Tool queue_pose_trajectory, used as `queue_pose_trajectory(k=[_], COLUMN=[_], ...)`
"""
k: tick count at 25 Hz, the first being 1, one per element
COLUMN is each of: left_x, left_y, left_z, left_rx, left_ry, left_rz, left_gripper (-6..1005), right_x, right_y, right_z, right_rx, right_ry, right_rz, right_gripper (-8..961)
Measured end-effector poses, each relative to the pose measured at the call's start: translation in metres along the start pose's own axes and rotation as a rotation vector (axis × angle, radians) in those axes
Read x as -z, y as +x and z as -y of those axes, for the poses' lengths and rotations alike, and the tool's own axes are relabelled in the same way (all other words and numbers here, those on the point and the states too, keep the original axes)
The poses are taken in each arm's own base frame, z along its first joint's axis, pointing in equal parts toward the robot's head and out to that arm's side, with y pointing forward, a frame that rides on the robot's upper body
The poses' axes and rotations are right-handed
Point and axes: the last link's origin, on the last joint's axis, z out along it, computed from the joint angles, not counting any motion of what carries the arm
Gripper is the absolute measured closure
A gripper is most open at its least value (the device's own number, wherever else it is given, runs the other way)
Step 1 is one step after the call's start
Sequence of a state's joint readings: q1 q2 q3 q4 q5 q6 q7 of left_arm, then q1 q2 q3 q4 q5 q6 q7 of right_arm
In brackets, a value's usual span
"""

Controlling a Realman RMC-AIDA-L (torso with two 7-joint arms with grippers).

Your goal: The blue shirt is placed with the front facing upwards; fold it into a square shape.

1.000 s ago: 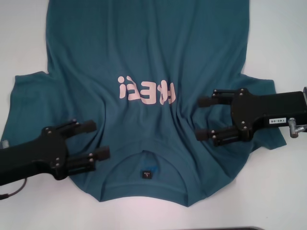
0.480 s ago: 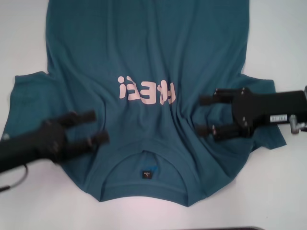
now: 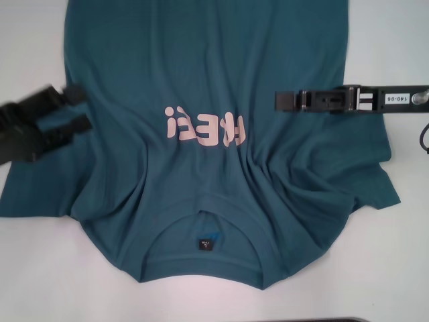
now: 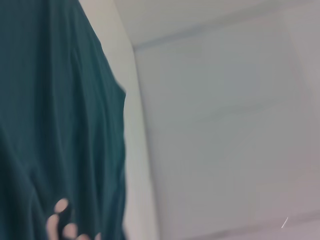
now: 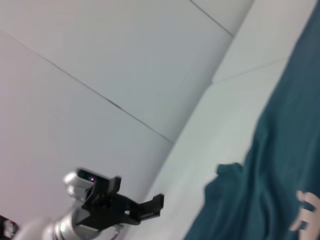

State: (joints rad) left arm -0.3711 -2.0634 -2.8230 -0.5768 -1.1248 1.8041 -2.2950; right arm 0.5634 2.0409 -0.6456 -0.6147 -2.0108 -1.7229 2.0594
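The blue shirt lies spread front-up on the white table, its collar and black label nearest me. The pink print reads upside down. My left gripper is open and blurred, hovering over the shirt's left sleeve edge with nothing between its fingers. It also shows far off as the left gripper. My right gripper is turned on edge above the shirt's right side, near the armpit. Both wrist views show folds of the shirt.
White table surface borders the shirt on the left, right and front. A dark strip runs along the table's near edge. A black cable hangs by the right arm. Pale wall panels fill the wrist views.
The left gripper swung away from beside the collar, out to the left sleeve. The right gripper moved away from me and rolled onto its edge. The shirt lies as before.
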Motion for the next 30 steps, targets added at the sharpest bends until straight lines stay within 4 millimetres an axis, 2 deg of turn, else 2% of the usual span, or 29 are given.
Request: queue_pose_trajectory(k=[5,14,18,30], left_x=[0.009,0.026,0.029,0.036], left_y=[0.008,0.036,0.043,0.056], left_z=[-0.002,0.02,0.031,0.042], left_rx=[0.031,0.012,0.024,0.02], left_ry=[-0.036,0.205,0.294,0.402], left_rz=[-0.085,-0.157,-0.181,-0.241], left_gripper=[159,160,160,163], right_x=[0.001,0.012,0.014,0.016], right_y=[-0.006,-0.015,-0.016,-0.018], right_z=[0.001,0.012,0.014,0.014], right_rx=[-0.096,-0.209,-0.222,-0.214], right_ry=[0.001,0.066,0.082,0.086], right_rz=[0.014,0.055,0.062,0.071], right_gripper=[13,13,13,13])
